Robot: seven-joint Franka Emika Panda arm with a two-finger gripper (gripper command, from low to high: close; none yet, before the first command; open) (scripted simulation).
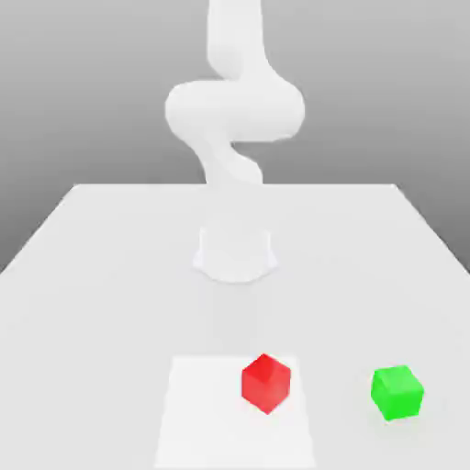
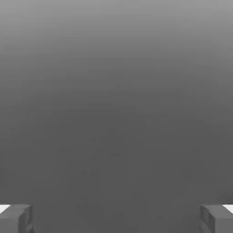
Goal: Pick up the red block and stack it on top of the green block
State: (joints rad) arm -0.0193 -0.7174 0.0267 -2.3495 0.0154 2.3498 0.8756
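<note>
While the hand's [image 2: 116, 219] fingers stand apart — red block [image 1: 266, 384] matte, cube-shaped, green block [image 1: 397, 393] matching; both plain

Super bright, evenly lit render: the white Panda arm [image 1: 235, 110] nearly washes out into the pale tabletop [image 1: 110, 321] below it, and I can't spot any strong shadows. Beyond the gripper [image 2: 116, 219], the hand view's gray backdrop [image 2: 116, 91] is way dimmer, just a smooth gradient.
</note>
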